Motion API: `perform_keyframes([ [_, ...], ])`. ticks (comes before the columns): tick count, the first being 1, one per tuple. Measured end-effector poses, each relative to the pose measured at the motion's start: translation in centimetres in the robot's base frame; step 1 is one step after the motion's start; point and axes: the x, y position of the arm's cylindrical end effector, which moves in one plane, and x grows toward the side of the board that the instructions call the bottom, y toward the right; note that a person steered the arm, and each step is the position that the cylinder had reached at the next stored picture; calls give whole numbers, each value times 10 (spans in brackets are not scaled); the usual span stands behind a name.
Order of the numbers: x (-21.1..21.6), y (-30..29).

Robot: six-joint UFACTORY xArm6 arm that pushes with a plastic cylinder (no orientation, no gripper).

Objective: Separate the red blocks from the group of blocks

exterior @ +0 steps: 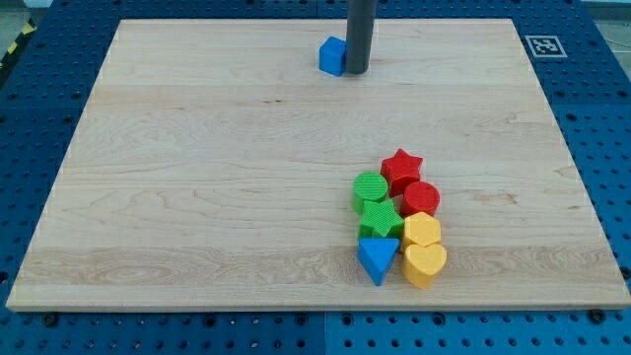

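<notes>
Wooden board with coloured blocks

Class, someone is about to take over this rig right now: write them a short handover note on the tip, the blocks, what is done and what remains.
My tip sits at the view's top, right beside the blue cube, far from the cluster.
The red star and red cylinder are packed against the green cylinder, green star, two yellow blocks and blue triangle.
Done: nothing yet.
Left: push both red blocks clear.
</notes>
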Motion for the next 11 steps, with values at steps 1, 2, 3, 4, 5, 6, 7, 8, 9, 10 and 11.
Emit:
perform_keyframes([
  [1, 11, -3],
  [2, 11, -22],
  [3, -5, -41],
  [4, -15, -43],
  [5, -14, -43],
  [6, 12, -43],
  [7, 32, -43],
  [8, 32, -43],
  [9, 37, -43],
  [10, 47, -51],
  [11, 48, -52],
])
